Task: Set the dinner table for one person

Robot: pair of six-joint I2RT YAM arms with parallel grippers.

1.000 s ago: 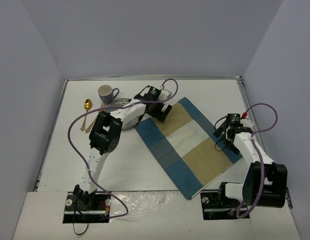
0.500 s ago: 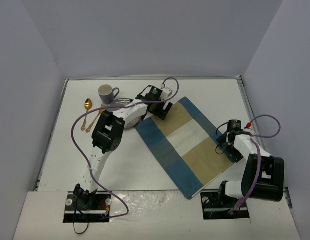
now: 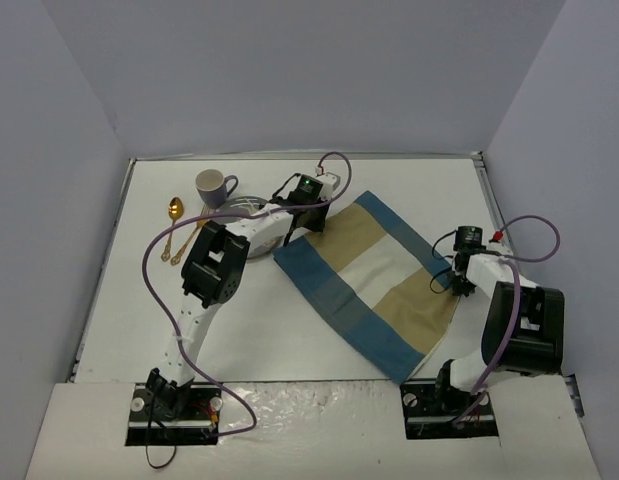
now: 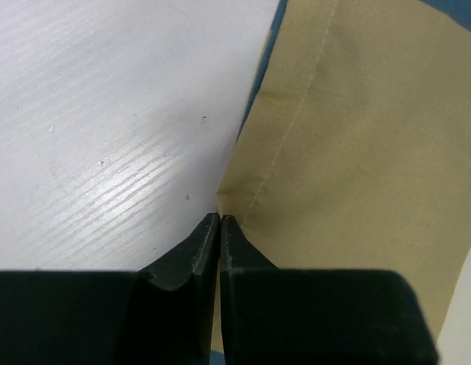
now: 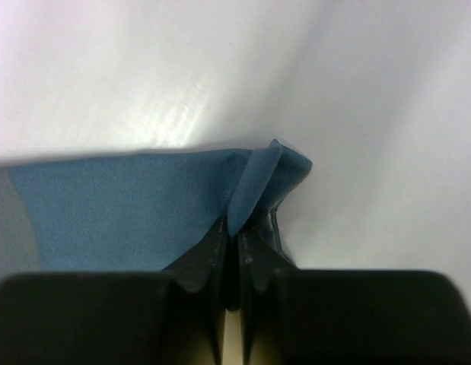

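The dinner table (image 3: 279, 335) is a white top with the blue-and-tan striped placemat (image 3: 374, 275) lying slantwise on its middle. My left gripper (image 3: 311, 216) is at the mat's far left edge. In the left wrist view its jaws (image 4: 220, 217) are shut on the tan hem (image 4: 357, 137), with bare table (image 4: 106, 114) to the left. My right gripper (image 3: 458, 284) is at the mat's right corner. In the right wrist view it (image 5: 237, 226) is shut on a raised fold of the blue cloth (image 5: 128, 198).
At the back left stand a grey-blue mug (image 3: 214, 186) and a plate (image 3: 245, 212), partly hidden under the left arm. A gold spoon (image 3: 173, 212) and a fork (image 3: 189, 238) lie left of the plate. Metal rails (image 3: 486, 195) edge the table.
Both grippers have gone from open to shut on the placemat's edges. The right gripper dropped onto the mat's right corner. The mat has shifted slightly right, and its near corner has moved.
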